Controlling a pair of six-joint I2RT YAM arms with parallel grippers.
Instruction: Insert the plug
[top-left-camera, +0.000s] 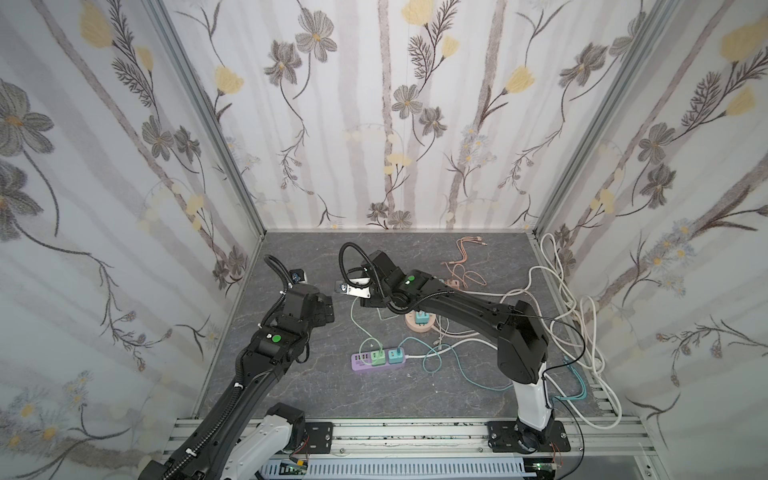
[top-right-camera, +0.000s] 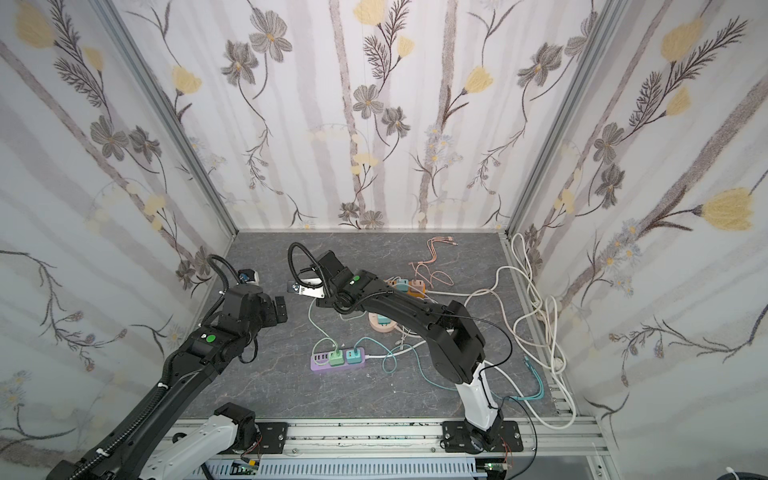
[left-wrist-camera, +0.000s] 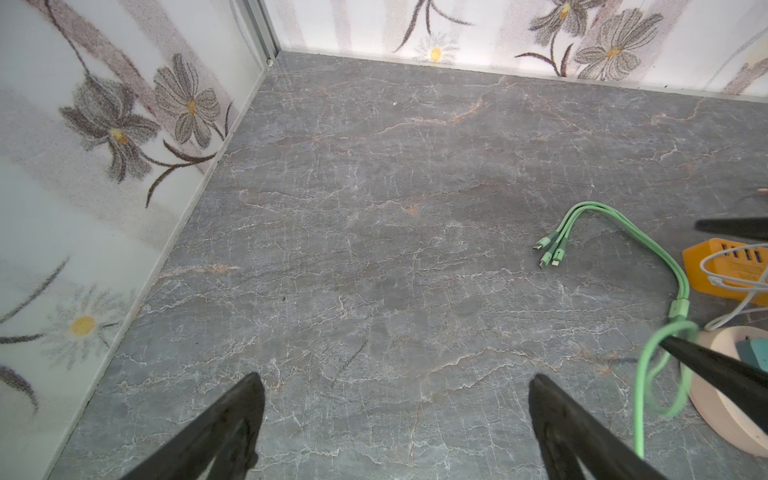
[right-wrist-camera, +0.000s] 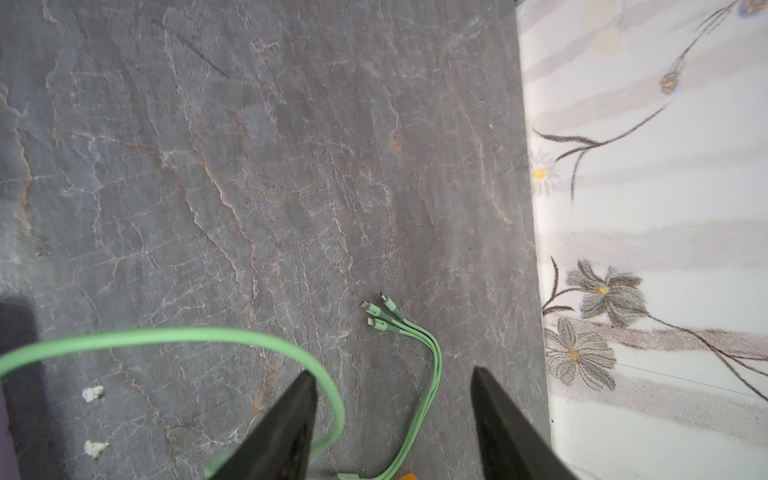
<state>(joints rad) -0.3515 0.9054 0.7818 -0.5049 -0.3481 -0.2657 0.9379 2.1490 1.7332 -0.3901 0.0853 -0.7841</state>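
Plugs (right-wrist-camera: 376, 309) of the green cable (right-wrist-camera: 437, 365) lie on the table (right-wrist-camera: 208, 166), just past the right pincer (right-wrist-camera: 392, 372), which is open and empty.

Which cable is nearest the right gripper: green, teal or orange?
The green cable: its three plugs lie just ahead of the open right gripper. The orange cable lies at the back; the teal cable trails toward the front right.
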